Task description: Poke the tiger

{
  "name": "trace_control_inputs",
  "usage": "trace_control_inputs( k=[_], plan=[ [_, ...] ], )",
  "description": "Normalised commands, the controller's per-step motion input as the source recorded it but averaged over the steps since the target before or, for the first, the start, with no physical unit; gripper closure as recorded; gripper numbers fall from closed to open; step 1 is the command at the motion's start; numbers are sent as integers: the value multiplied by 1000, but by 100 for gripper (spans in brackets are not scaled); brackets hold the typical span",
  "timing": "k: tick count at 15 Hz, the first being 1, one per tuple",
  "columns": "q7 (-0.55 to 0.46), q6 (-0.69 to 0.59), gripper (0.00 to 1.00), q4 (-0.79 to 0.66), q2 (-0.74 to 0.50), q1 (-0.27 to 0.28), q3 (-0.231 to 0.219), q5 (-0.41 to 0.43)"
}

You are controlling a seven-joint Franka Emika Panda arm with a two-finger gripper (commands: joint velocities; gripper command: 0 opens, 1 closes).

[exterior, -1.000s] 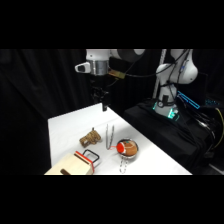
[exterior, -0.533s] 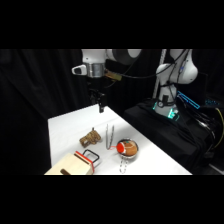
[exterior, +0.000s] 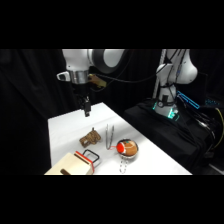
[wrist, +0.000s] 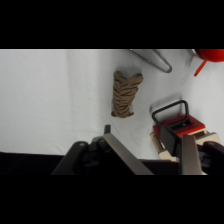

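Note:
The tiger [exterior: 91, 137] is a small tan toy with dark stripes, lying on the white table [exterior: 65, 125] left of the metal tongs [exterior: 110, 135]. My gripper [exterior: 86, 111] hangs above the table, behind and slightly left of the tiger, well clear of it. In the wrist view the tiger [wrist: 125, 93] lies lengthwise ahead of my gripper [wrist: 147, 137], whose two fingers stand apart with nothing between them.
A tan box [exterior: 70, 162] with a red-black handle [exterior: 90, 156] sits at the table's near corner, close to the tiger. An orange-red and white ball [exterior: 127, 148] lies right of the tongs. In the wrist view the box handle [wrist: 172, 117] is right of the tiger.
The gripper has moved left and a little lower over the back of the table. The tiger, tongs, ball and box have not moved.

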Motion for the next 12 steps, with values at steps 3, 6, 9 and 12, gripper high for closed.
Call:
trace_control_inputs(
  k=[3, 6, 9, 12],
  plan=[
    [19, -7, 68, 275, 256, -39, 8, 63],
    [11, 52, 93, 97, 154, -6, 42, 71],
    [-9, 157, 99, 24, 163, -8, 51, 88],
    [-58, 227, 95, 34, 227, -54, 44, 119]
  ],
)
